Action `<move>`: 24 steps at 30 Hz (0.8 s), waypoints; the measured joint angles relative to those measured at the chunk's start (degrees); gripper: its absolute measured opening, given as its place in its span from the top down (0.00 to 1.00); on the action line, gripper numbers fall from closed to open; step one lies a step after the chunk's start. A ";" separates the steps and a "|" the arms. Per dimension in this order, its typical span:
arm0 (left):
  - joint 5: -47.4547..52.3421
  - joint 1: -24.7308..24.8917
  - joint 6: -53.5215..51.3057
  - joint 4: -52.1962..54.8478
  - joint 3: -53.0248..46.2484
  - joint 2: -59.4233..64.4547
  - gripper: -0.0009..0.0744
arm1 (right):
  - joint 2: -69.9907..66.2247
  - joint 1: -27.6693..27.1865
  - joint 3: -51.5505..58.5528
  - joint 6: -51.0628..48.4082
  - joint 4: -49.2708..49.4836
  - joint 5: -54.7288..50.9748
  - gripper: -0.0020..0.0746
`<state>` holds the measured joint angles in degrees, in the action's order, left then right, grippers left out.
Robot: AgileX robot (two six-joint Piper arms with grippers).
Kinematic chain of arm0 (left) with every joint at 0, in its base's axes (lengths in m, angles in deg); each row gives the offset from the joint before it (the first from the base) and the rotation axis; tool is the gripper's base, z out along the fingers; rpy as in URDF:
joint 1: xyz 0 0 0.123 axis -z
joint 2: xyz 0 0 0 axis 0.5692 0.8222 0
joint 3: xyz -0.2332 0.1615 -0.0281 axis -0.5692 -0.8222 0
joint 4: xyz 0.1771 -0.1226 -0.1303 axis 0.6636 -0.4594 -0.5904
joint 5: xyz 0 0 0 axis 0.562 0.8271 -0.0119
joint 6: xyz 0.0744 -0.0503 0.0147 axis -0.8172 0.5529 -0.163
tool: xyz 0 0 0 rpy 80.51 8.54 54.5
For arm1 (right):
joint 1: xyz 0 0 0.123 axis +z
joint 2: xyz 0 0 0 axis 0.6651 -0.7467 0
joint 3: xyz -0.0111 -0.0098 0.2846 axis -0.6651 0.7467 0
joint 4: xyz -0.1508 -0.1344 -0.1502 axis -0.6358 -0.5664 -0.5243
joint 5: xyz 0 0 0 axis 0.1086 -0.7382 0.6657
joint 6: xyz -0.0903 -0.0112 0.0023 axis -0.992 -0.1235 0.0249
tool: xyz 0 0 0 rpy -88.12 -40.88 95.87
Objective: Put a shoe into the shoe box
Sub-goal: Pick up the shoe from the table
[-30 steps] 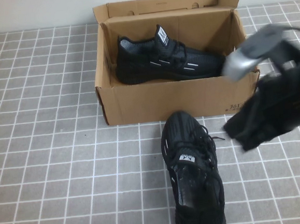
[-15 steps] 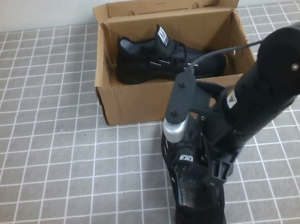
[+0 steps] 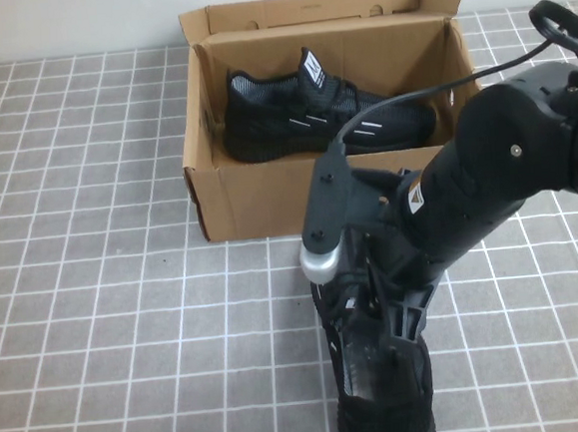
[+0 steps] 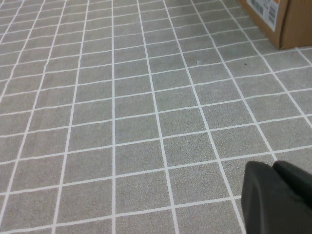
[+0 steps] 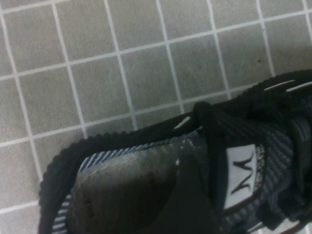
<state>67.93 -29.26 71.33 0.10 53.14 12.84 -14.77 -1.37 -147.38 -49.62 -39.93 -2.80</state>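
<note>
**Three cameras: one raised, two on the wrists**

The high view looks down from the robot's own side onto the tiled desk (image 3: pixel 95 291), facing 12 o'clock toward the shoe box (image 3: pixel 257 193) at the far centre, wide enough to take in the right arm (image 3: pixel 487 190) and the shoe (image 3: pixel 384 399) at 6 o'clock. The right wrist view hangs very close above that same shoe (image 5: pixel 146 185), filling the lower part of its picture with the shoe's opening and tongue label. The left wrist view skims low across bare tiles, sharing only a corner of the shoe box (image 4: pixel 282 19) with the high view; the left pincer (image 4: pixel 275 197) intrudes dark at one edge.
</note>
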 joint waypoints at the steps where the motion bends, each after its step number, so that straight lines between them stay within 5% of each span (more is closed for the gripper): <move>1: 0.00 0.00 0.00 0.00 0.00 0.00 0.99 | 0.00 0.00 0.00 0.00 0.00 0.32 0.35; 15: 0.00 0.00 0.00 0.00 0.00 0.00 0.99 | -5.25 0.25 -0.02 0.11 -2.29 2.50 0.36; 24: 0.00 0.00 0.00 0.00 0.00 0.00 0.99 | -5.51 0.25 -6.45 4.78 -1.68 -8.16 0.37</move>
<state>67.93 -29.26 71.33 0.10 53.14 12.84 -20.28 -1.11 -153.83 -44.84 -41.60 -10.97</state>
